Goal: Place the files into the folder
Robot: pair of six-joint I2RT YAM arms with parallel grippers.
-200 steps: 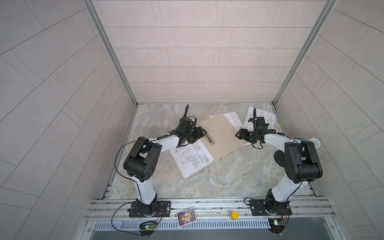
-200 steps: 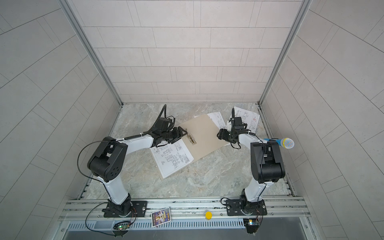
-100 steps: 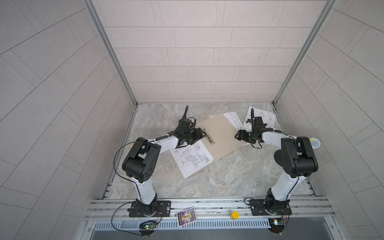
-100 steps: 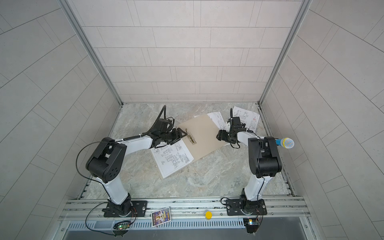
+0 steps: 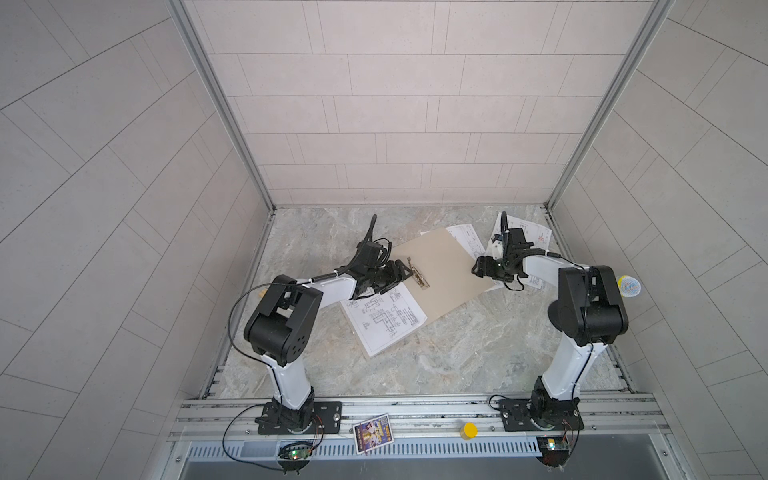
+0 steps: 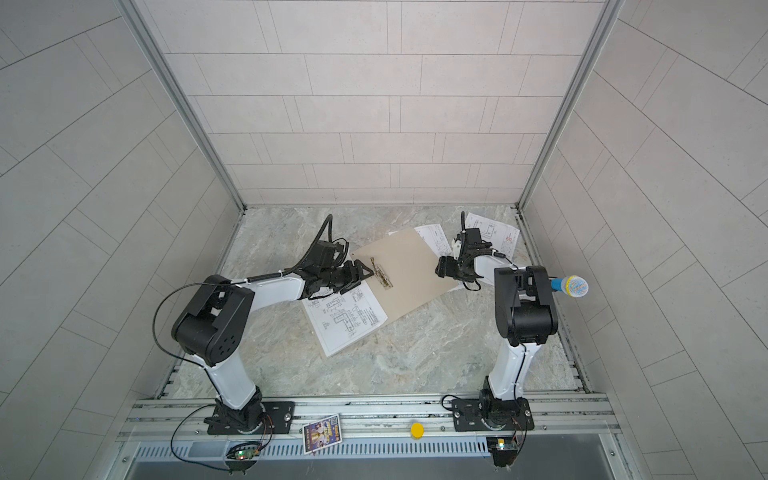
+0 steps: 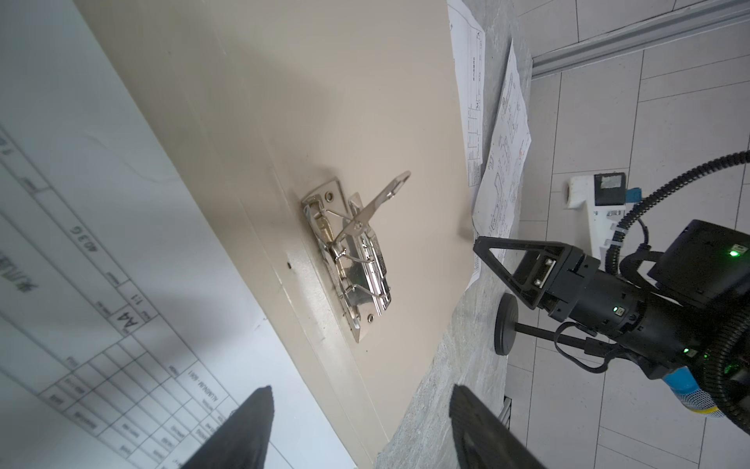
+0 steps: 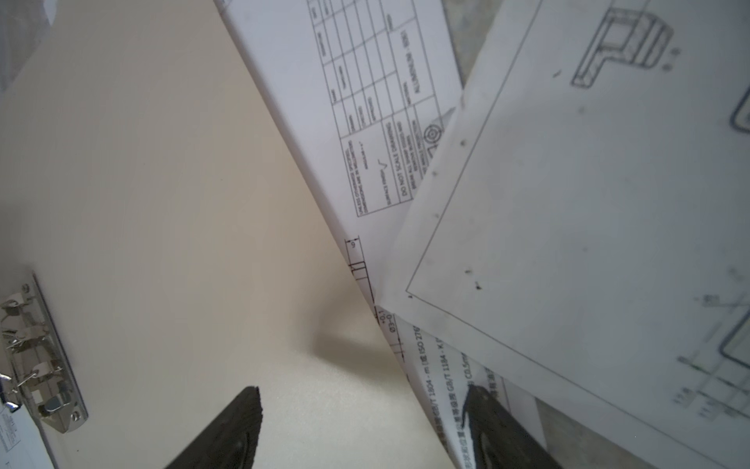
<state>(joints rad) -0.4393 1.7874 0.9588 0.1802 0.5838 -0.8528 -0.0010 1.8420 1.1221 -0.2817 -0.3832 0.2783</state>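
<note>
The left gripper (image 5: 398, 272) has its two black fingers wide apart and holds nothing. It hangs over a corner of a white paper sheet with black line drawings (image 5: 384, 322). Just beside that sheet is the shiny silver metal clip (image 5: 419, 275) on the flat tan cardboard folder (image 5: 451, 266), which lies open on the grey stone table (image 5: 457, 353). The right gripper (image 5: 478, 270) is wide and empty too, over the folder's right edge. A second white drawing sheet (image 5: 468, 240) peeks from under the folder. A third white sheet with a small red mark (image 5: 538, 237) lies near the back right corner.
</note>
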